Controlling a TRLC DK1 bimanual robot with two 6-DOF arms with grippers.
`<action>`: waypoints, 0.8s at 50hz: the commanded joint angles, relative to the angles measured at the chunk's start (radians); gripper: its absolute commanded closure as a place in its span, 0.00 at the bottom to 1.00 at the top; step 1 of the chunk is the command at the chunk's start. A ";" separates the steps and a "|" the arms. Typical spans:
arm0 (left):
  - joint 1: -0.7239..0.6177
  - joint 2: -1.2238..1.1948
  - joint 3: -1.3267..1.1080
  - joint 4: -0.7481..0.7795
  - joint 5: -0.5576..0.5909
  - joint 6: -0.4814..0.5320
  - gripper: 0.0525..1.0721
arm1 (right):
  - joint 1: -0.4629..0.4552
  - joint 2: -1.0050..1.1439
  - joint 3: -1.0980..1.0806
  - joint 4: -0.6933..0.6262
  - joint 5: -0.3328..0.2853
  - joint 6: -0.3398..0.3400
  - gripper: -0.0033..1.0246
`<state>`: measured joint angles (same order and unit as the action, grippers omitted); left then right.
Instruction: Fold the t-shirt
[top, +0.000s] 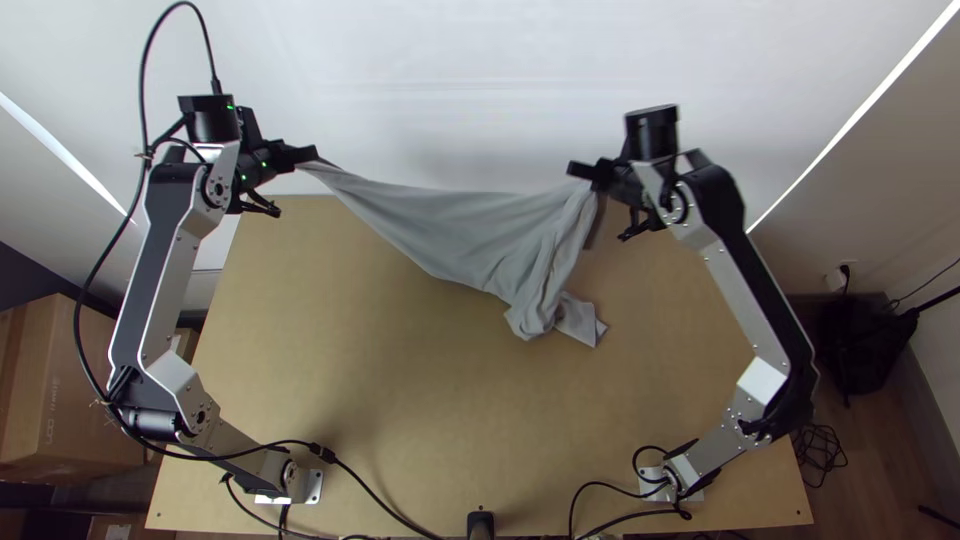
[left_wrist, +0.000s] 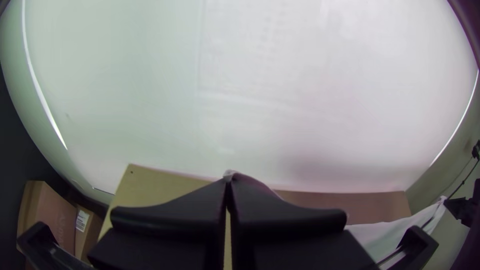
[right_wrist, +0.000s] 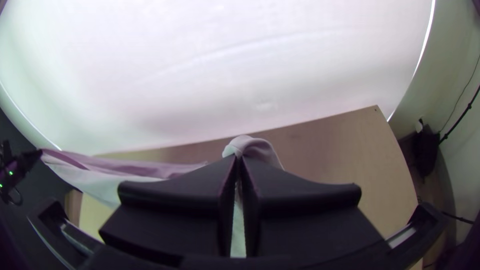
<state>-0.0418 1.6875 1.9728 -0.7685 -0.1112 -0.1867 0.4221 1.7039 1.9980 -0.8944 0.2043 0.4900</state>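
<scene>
The grey t-shirt (top: 460, 225) hangs stretched between both grippers above the far part of the table, its lower bunched end near the tabletop right of centre. My left gripper (top: 312, 156) is shut on one corner of it; in the left wrist view the left gripper (left_wrist: 228, 182) pinches a bit of the shirt (left_wrist: 395, 235) between its tips. My right gripper (top: 580, 170) is shut on the other upper part; in the right wrist view a fold of the shirt (right_wrist: 255, 146) pokes out beyond the tips of the right gripper (right_wrist: 239, 159). Which parts of the shirt are held, I cannot tell.
The wooden table (top: 400, 400) lies bare in front of the shirt, with black cables (top: 380, 500) along its near edge. A pale wall or sheet (top: 450, 90) stands behind the far edge. Cardboard boxes (top: 70, 390) are on the floor at the left, a black bag (top: 860, 340) at the right.
</scene>
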 joint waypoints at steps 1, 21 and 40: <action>0.000 -0.023 0.103 0.014 -0.039 -0.003 0.98 | -0.066 -0.087 0.033 0.121 -0.077 0.012 0.97; -0.076 -0.126 0.250 0.143 -0.139 -0.013 0.98 | -0.201 -0.122 0.220 0.393 -0.144 -0.166 0.98; -0.098 -0.351 0.138 0.365 -0.166 0.033 0.98 | -0.226 -0.300 0.193 0.623 -0.177 -0.266 0.98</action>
<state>-0.1432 1.4040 2.1208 -0.4362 -0.2470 -0.1734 0.2089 1.5005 2.1811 -0.3267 0.0261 0.2649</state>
